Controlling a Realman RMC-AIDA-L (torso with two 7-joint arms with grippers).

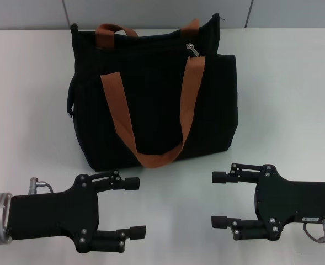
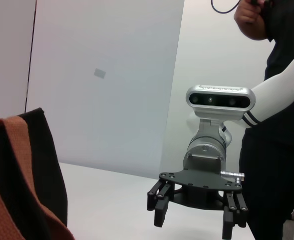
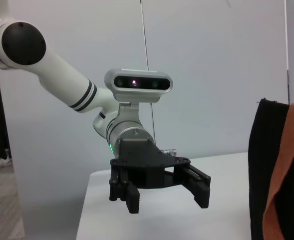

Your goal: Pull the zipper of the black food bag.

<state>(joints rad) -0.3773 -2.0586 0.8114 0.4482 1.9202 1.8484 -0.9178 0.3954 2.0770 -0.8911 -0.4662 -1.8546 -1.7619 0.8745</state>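
White table [image 1: 294, 99], grey wall behind; black food bag [image 1: 151, 110] upright; left gripper [image 1: 134, 207], right gripper [image 1: 220, 199] apart.

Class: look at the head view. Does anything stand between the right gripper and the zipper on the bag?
Partly. The zipper sits at the bag's top far edge; the near handle hangs just below it. The open right gripper is in front on bare table.

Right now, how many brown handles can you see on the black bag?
2. One handle hangs down the bag's front face in a long loop; the other handle arches over the top rim at the back.
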